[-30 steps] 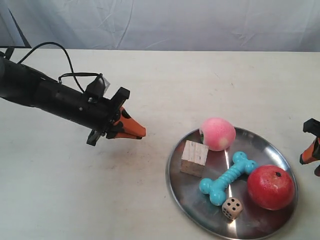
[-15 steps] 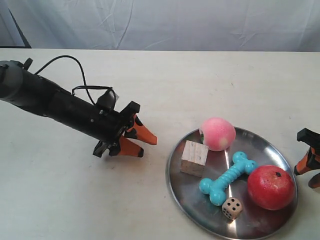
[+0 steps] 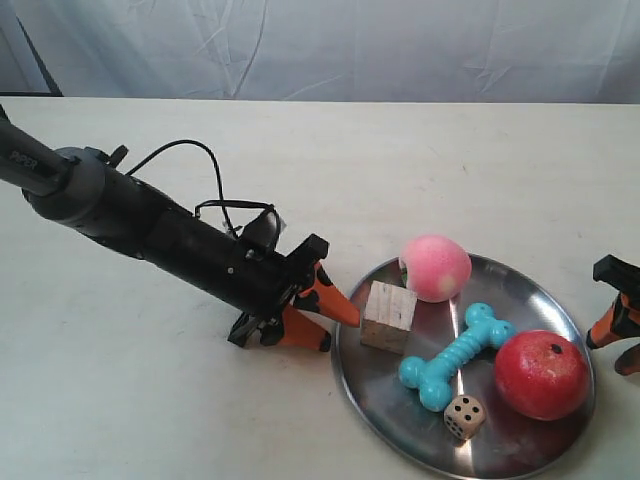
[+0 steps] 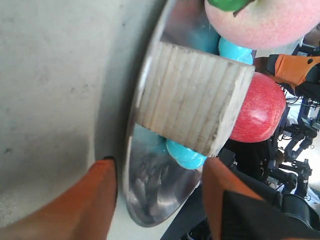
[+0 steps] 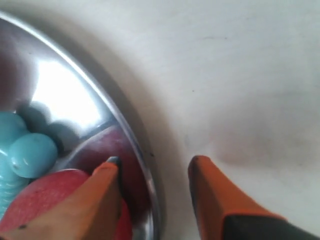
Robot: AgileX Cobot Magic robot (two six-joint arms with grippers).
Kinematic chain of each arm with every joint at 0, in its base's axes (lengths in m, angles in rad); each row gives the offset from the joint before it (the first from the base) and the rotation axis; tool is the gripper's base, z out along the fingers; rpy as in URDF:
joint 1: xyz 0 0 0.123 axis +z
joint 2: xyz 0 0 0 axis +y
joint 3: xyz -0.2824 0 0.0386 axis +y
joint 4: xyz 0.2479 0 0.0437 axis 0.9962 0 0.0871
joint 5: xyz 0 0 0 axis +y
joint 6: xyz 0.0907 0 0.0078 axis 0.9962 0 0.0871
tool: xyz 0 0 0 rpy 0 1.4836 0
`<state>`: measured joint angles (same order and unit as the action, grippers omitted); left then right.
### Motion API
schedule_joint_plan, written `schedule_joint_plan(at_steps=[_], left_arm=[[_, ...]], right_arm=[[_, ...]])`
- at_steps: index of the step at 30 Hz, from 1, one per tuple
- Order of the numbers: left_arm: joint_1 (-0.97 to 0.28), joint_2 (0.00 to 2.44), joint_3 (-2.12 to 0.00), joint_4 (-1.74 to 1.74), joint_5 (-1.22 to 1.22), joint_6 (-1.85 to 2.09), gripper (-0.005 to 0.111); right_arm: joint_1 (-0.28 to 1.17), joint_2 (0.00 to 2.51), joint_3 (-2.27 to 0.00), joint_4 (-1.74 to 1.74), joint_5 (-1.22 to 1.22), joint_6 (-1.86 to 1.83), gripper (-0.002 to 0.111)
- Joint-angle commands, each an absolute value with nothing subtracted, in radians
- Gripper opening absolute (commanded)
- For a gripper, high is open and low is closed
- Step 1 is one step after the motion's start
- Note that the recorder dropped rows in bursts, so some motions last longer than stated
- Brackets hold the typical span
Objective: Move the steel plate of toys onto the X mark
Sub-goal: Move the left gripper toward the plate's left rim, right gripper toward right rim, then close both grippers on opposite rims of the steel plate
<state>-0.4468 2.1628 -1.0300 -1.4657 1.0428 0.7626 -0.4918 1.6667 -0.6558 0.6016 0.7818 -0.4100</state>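
The steel plate (image 3: 380, 390) lies on the bench (image 3: 150, 420) at the exterior frame's lower right. The left gripper (image 3: 340, 332) has its jaws apart astride the rim beside the wooden cube (image 3: 389, 316). The right gripper (image 5: 155, 161), jaws also apart, straddles the rim by the apple (image 3: 541, 374).

The plate (image 3: 395, 410) is silver, peach (image 3: 435, 267) pink, apple (image 3: 541, 374) red, bone (image 3: 455, 357) teal, cube (image 3: 389, 316) pale wood-grained, die (image 3: 463, 417) beige, dark-dotted.

left arm (image 3: 150, 235): black tube | cable (image 3: 186, 143): black loop | claw fingers (image 3: 330, 300): orange wedges
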Motion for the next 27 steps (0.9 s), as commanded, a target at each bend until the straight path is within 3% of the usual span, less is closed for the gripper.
schedule_joint_plan(at_steps=[1, 8, 16, 27], left_arm=[[-0.453, 2.179, -1.029, -1.455, 0.982, 0.762, 0.050], [-0.453, 2.179, -1.029, -1.445, 0.986, 0.750, 0.049], [-0.453, 2.179, -1.050, -1.390, 1.019, 0.735, 0.023], [-0.453, 2.179, -1.099, -1.273, 1.013, 0.671, 0.023]], right_arm=[[-0.499, 1.683, -0.651, 0.604, 0.779, -0.417, 0.043], [-0.497, 1.770, -0.643, 0.699, 0.807, -0.482, 0.043], [-0.497, 1.790, -0.643, 0.735, 0.822, -0.524, 0.043], [-0.497, 1.790, -0.643, 0.735, 0.823, -0.524, 0.043]])
